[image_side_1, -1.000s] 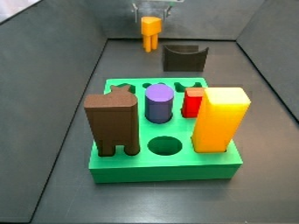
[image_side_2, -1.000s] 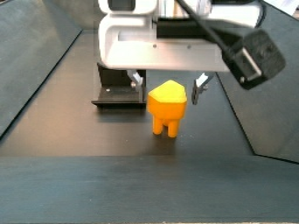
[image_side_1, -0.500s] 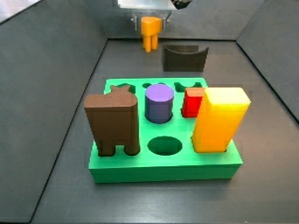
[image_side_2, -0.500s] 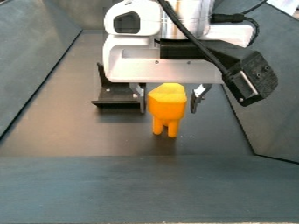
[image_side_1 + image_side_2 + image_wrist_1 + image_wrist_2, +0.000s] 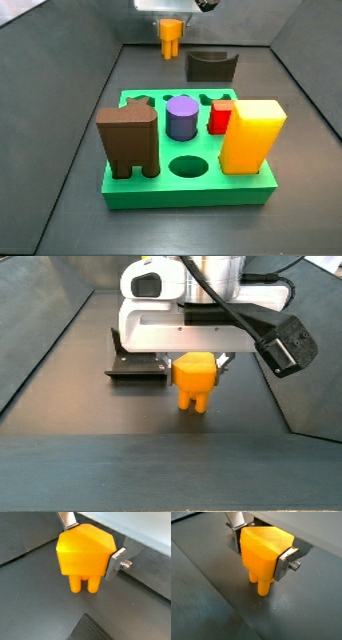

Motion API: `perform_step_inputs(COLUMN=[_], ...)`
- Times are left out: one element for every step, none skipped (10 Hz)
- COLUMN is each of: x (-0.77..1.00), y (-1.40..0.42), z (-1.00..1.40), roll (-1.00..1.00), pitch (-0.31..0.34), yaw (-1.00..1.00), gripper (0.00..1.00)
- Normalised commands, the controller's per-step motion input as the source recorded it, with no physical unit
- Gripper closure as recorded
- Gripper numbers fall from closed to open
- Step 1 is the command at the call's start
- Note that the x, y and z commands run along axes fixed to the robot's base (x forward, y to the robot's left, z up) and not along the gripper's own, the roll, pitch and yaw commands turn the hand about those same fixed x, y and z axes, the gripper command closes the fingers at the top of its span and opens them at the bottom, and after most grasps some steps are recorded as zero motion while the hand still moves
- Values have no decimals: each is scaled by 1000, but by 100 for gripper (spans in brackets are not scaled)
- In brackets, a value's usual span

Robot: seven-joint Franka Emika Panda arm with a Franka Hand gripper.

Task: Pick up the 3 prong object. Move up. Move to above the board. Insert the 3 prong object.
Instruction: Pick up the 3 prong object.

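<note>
Two silver fingers [image 5: 115,563] of the gripper [image 5: 90,542] sit against opposite flanks of the 3 prong object [image 5: 83,556], jaws closed to the width of its blocky top; the contact shows in both wrist views, with the second finger [image 5: 236,521] at the piece's far flank. Prong legs hang below the finger plates, their tips at or just above the dark floor; contact with the floor cannot be told. In a side view the gripper [image 5: 168,10] is at 12 o'clock, at the far end of the floor, with the piece [image 5: 170,38] beneath it. Just beside that, toward 1 o'clock, stands a dark notched block [image 5: 211,66], apart from the piece. The board [image 5: 194,181] lies well apart, from centre to 6 o'clock. It carries a brown block [image 5: 128,142] at 9 o'clock, a purple cylinder [image 5: 182,117] at centre, a red block [image 5: 221,116] beside it and a tall yellow block [image 5: 251,137] at 3 o'clock. One round hole [image 5: 189,165] near the front edge is open. In a side view the fixture [image 5: 131,364] stands behind the gripper [image 5: 197,357], at 9 o'clock of the piece [image 5: 195,378].
</note>
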Motion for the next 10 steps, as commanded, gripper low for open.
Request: perform_step_inputs(x=[0,0,0,0,0,0,0,0,0,0], y=[0,0,0,0,0,0,0,0,0,0], z=[0,0,0,0,0,0,0,0,0,0], roll=[0,0,0,0,0,0,0,0,0,0], pitch=[0,0,0,0,0,0,0,0,0,0], yaw=[0,0,0,0,0,0,0,0,0,0], gripper=[100,100,100,100,100,100,100,100,100,100])
